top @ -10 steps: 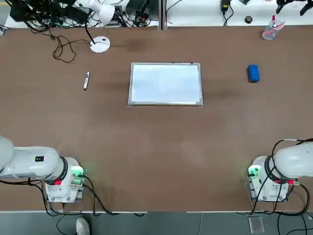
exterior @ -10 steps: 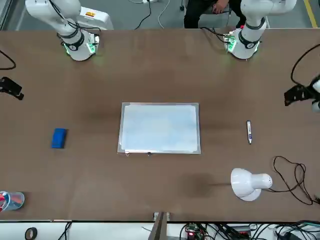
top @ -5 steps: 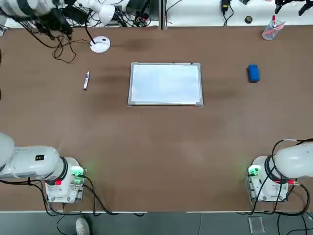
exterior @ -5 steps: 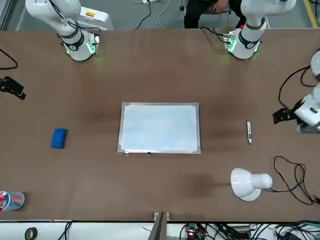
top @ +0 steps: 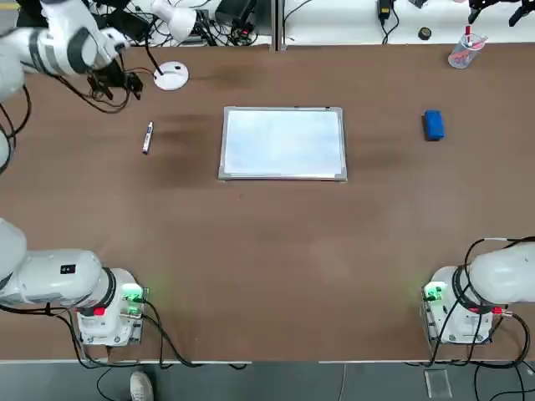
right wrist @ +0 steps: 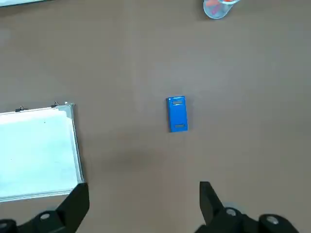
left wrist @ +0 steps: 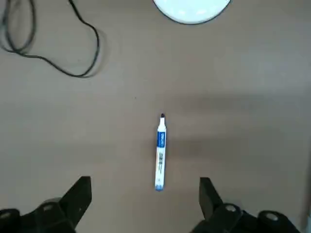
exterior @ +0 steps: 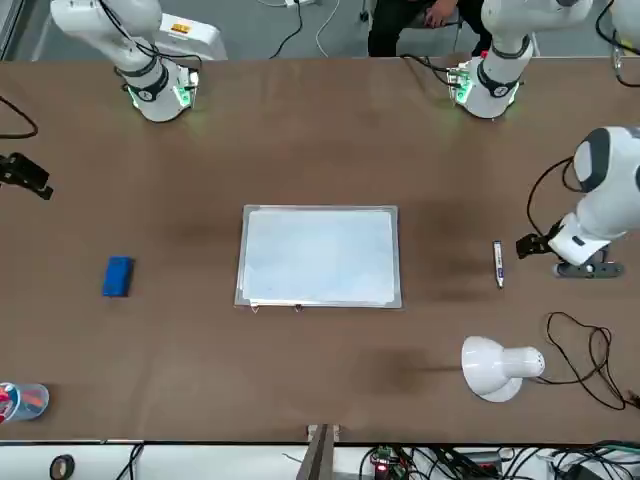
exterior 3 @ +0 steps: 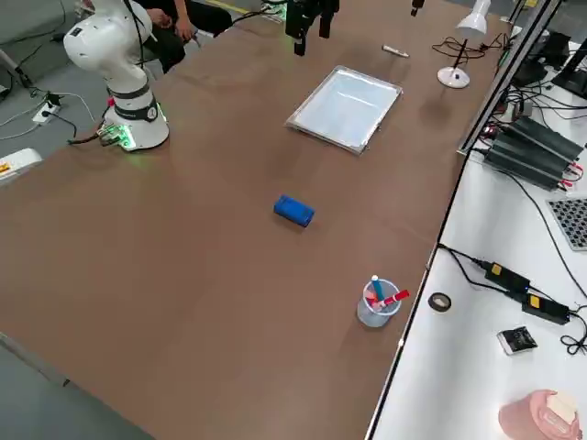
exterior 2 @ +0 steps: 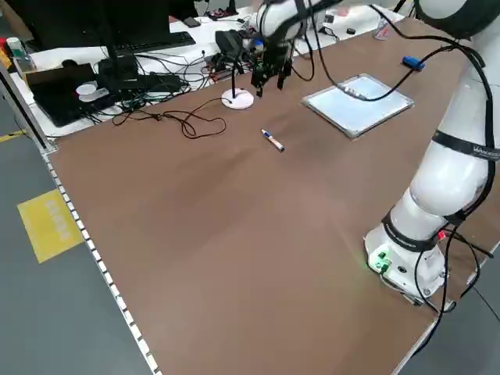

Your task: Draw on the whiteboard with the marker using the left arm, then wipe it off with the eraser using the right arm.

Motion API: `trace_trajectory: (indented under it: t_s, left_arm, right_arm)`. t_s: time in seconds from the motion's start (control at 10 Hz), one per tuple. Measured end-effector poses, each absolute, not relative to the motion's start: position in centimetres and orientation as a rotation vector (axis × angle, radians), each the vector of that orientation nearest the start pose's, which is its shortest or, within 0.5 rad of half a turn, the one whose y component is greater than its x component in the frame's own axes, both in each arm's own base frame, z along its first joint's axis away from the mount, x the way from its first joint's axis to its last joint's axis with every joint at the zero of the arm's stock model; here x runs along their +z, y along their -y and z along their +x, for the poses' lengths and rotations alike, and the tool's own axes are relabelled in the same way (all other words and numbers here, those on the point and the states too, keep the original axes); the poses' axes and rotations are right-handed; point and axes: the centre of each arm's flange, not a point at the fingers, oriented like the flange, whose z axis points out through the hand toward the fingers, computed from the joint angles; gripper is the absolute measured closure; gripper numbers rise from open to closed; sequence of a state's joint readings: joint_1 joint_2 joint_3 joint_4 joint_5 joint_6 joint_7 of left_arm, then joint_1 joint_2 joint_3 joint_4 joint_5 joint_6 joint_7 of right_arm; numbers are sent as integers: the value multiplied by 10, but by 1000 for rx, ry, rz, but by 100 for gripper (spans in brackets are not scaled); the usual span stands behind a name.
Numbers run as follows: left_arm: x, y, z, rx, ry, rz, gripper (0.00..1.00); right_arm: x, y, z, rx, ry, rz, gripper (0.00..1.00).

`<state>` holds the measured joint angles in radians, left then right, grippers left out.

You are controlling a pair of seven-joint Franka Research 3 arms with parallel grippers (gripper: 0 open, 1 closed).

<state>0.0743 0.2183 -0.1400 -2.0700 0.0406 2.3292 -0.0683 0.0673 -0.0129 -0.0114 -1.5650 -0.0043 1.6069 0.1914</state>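
From the top, the brown bench (top: 267, 251) carries the whiteboard (top: 282, 143) centrally, marker (top: 148, 137) left, eraser (top: 433, 125) right. In front, a desk lamp (exterior: 497, 368) stands by cables. Left wrist: left tool (left wrist: 145, 201) released above the marker. Right wrist: right tool (right wrist: 143, 206) released, high above the eraser.

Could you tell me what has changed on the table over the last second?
The left gripper has swung in over the table's far left corner and now hovers open, short of the marker, holding nothing. The marker, whiteboard and eraser have not moved.
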Motion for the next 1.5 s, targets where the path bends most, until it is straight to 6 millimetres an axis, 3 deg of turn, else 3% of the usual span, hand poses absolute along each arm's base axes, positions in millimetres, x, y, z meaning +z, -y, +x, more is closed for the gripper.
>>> trace_trajectory:
  t_s: [0.3, 0.8, 1.1, 1.5]
  left_arm:
    - [277, 39, 560, -120, -36, -3154, 9]
    - [213, 46, 529, -106, -118, -3145, 20]
    - [192, 44, 526, -82, -154, -3134, 26]
    - [183, 42, 524, -56, -155, -3135, 33]
  right_arm:
    - [638, -29, 554, -90, -215, -3133, 0]
    - [638, -28, 554, -98, -216, -3144, 0]
    - [640, -26, 556, -124, -218, -3150, 0]
    - [640, -25, 556, -127, -221, -3154, 0]
